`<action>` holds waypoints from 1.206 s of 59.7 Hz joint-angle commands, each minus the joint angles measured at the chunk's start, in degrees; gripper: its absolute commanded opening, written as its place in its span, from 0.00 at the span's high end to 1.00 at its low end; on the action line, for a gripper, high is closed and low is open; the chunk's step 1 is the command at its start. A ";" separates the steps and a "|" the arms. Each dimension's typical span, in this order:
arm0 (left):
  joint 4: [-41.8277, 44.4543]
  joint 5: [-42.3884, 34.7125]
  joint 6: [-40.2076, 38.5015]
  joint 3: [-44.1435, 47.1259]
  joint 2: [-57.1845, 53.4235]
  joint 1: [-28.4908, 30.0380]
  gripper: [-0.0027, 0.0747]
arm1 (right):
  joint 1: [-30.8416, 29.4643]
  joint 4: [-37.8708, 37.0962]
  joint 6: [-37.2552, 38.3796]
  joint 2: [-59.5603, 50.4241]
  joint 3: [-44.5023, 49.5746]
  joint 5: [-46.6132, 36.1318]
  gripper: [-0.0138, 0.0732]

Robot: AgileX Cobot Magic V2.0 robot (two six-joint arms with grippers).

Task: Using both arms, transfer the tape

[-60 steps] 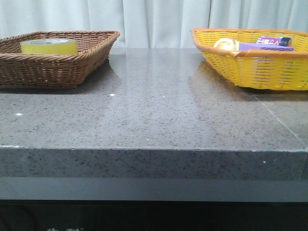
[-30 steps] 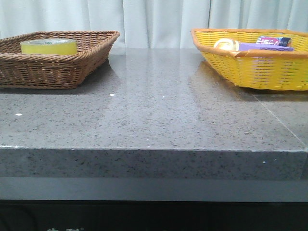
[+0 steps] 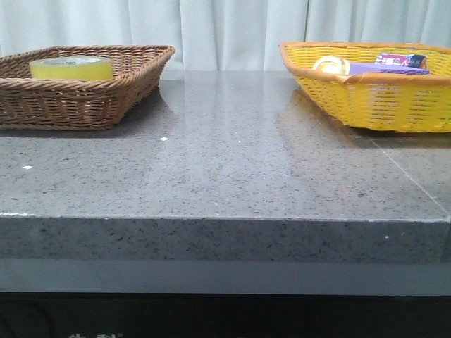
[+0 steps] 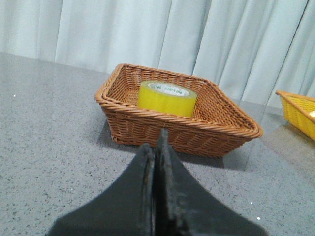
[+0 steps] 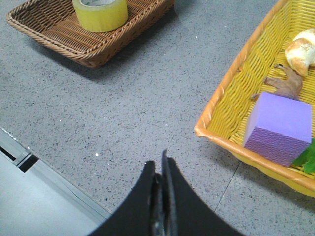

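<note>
The tape (image 3: 70, 67), a wide yellow roll with a white core, lies flat in the brown wicker basket (image 3: 106, 91) at the table's back left. It also shows in the left wrist view (image 4: 166, 98) and the right wrist view (image 5: 100, 13). My left gripper (image 4: 156, 140) is shut and empty, above the table short of the brown basket (image 4: 147, 125). My right gripper (image 5: 160, 164) is shut and empty, above the table's front edge beside the yellow basket (image 5: 221, 128). Neither arm shows in the front view.
The yellow basket (image 3: 366, 105) at the back right holds a purple block (image 5: 278, 129), a pale round item (image 3: 331, 65) and other small things. The grey stone table (image 3: 225, 169) has a front edge (image 3: 225, 220) near the camera. White curtains hang behind.
</note>
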 commanded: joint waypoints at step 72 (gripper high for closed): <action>-0.19 -5.35 7.41 2.27 -0.97 -0.03 0.99 | -0.40 0.77 0.04 0.01 -1.44 -3.67 0.92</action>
